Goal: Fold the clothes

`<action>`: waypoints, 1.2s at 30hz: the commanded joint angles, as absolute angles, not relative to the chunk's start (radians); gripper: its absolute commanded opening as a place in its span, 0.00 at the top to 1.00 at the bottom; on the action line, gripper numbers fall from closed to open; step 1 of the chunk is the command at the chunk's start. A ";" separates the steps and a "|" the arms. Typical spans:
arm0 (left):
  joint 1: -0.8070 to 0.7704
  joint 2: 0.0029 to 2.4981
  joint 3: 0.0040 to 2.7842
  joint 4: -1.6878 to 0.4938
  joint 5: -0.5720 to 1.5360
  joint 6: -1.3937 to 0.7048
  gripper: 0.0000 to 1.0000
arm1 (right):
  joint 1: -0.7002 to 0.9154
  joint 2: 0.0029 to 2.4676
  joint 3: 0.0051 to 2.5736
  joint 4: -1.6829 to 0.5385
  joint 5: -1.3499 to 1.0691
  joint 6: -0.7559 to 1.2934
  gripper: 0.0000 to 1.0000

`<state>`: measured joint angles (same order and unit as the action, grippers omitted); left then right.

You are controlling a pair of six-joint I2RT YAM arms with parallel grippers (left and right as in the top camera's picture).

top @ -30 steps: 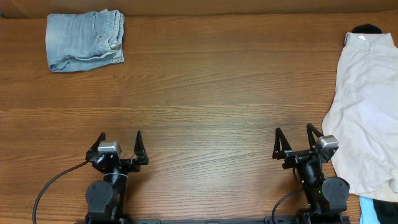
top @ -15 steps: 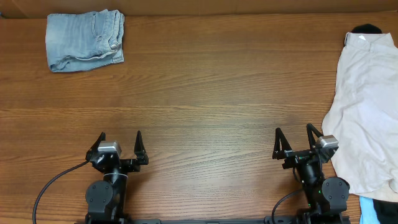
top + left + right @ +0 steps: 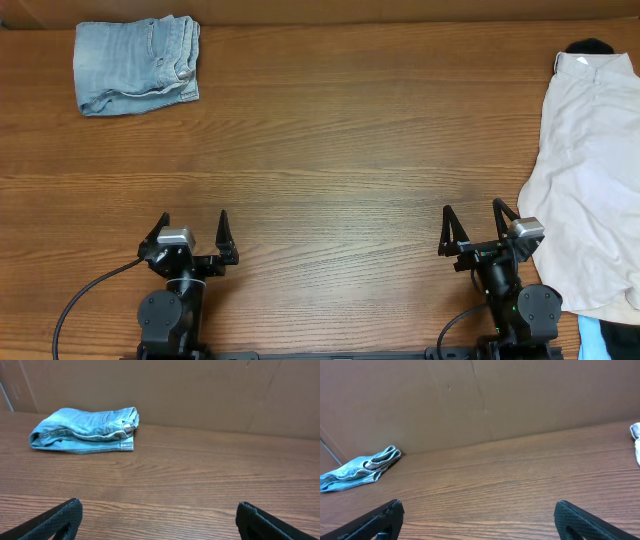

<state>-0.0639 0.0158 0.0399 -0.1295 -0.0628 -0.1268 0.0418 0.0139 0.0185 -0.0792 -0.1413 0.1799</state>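
Note:
A pale beige shirt lies spread in a heap along the table's right edge, collar at the far end; a sliver shows in the right wrist view [image 3: 636, 440]. A black garment [image 3: 588, 46] peeks out behind it. Folded light-blue denim shorts [image 3: 137, 65] sit at the far left corner, also in the left wrist view [image 3: 85, 429] and the right wrist view [image 3: 360, 473]. My left gripper [image 3: 192, 222] is open and empty at the near edge. My right gripper [image 3: 472, 217] is open and empty, just left of the beige shirt.
A brown cardboard wall [image 3: 200, 390] stands behind the wooden table [image 3: 340, 150]. A bit of blue cloth [image 3: 605, 338] shows at the near right corner.

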 commanded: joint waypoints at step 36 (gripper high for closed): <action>-0.060 0.352 0.430 -0.073 0.245 -0.079 0.00 | 0.044 0.155 0.377 -0.106 -0.203 0.210 0.00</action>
<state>-0.0639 0.2203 0.3000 -0.0860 0.2066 -0.1173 0.0418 0.0837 0.2592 -0.1005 -0.2031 0.2062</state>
